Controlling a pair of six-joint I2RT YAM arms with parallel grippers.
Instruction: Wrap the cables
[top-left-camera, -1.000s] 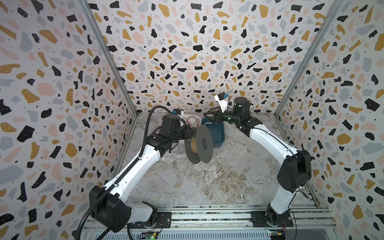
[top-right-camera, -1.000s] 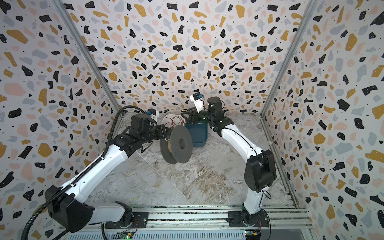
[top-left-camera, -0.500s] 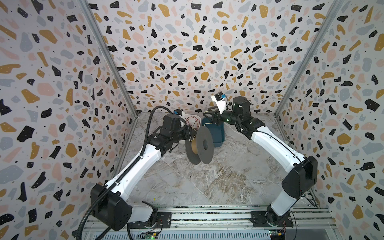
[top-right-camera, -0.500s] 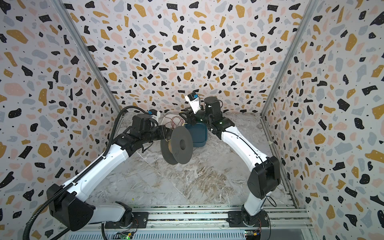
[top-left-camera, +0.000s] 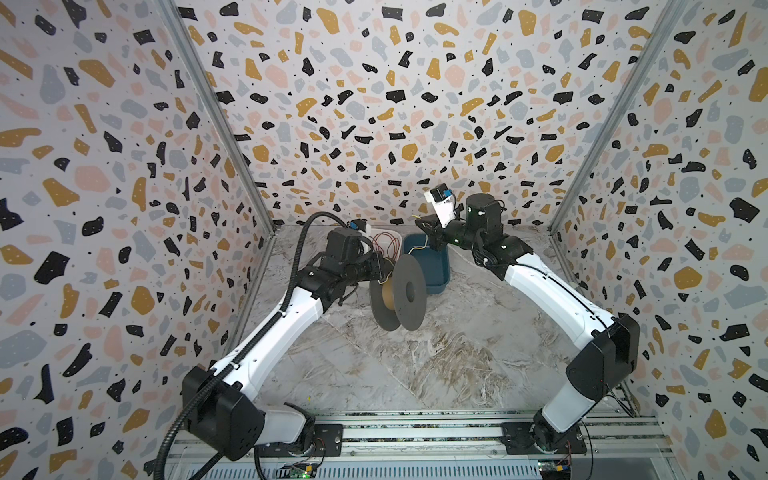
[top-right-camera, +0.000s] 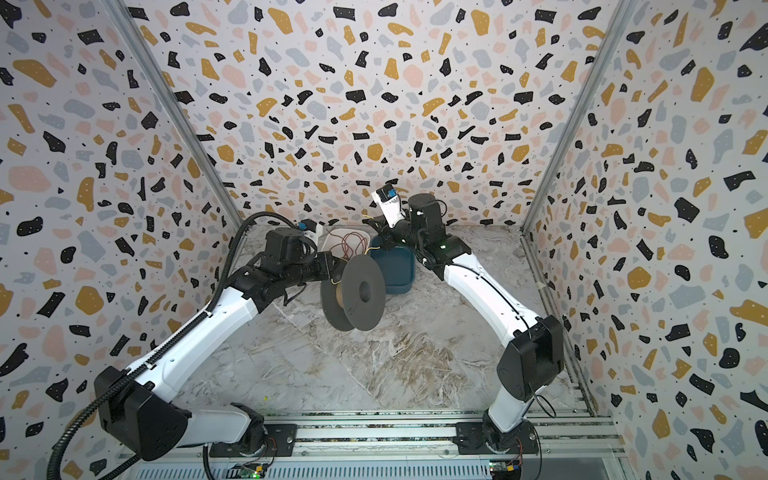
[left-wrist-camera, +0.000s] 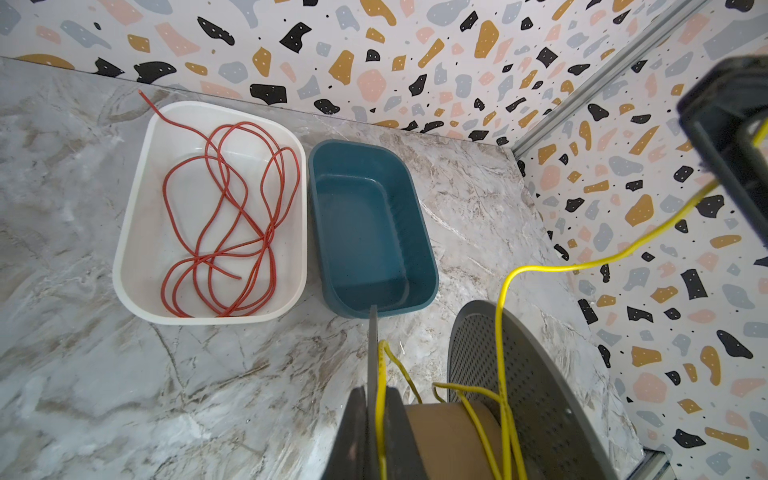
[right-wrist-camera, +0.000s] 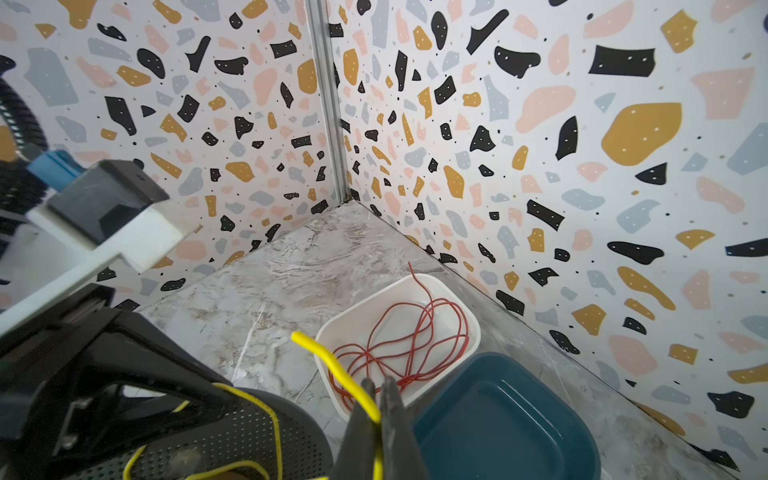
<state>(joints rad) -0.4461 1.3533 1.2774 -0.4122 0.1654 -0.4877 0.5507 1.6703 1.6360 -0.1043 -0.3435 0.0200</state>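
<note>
Here, right jaws pinch the yellow cable (right-wrist-camera: 332, 365) near the spool (top-left-camera: 415, 307).

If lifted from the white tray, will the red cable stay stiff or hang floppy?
Probably floppy: the red cable lies in loose loops. It is likely light, being so thin. Its crossing loops may snag and rise together.

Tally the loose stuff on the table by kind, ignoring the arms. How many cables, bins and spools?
Cables: 2 (yellow cable, red cable)
Bins: 2 (white bin, blue bin)
Spools: 1 (grey spool)
Total: 5
</note>
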